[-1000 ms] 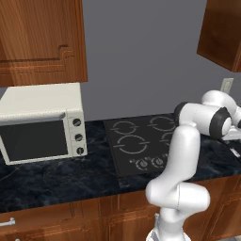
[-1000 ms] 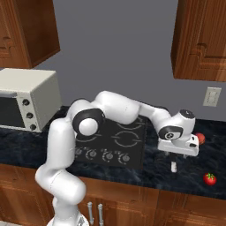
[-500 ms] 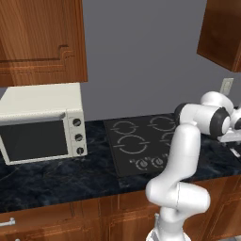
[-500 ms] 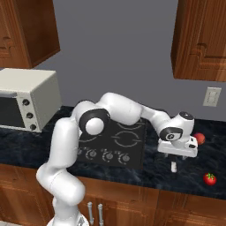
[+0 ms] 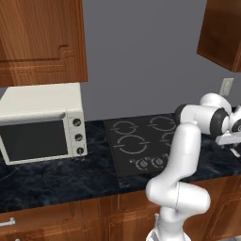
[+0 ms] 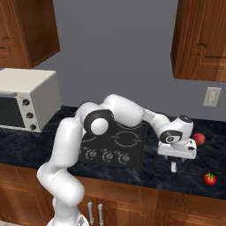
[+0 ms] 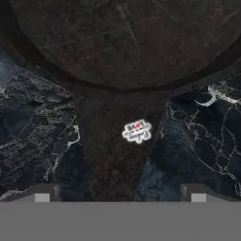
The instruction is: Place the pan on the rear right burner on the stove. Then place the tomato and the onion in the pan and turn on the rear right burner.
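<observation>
Black pan [image 7: 127, 52]: on marble counter [image 7: 37, 136], handle [image 7: 117, 141] between the fingertips.
Gripper [image 6: 175, 167]: released, fully spread, grasping nothing.

Pan [image 7: 127, 42] cut off by top edge in hand view; handle [image 7: 117, 146] running under bottom band. Stove [image 5: 141, 143] right rings only partly hidden by arm. Handle label [image 7: 137, 131] text too small.

base views: behind, flanking arm, share stove [image 5: 141, 143] | hand view: close above pan [image 7: 122, 52]
</observation>
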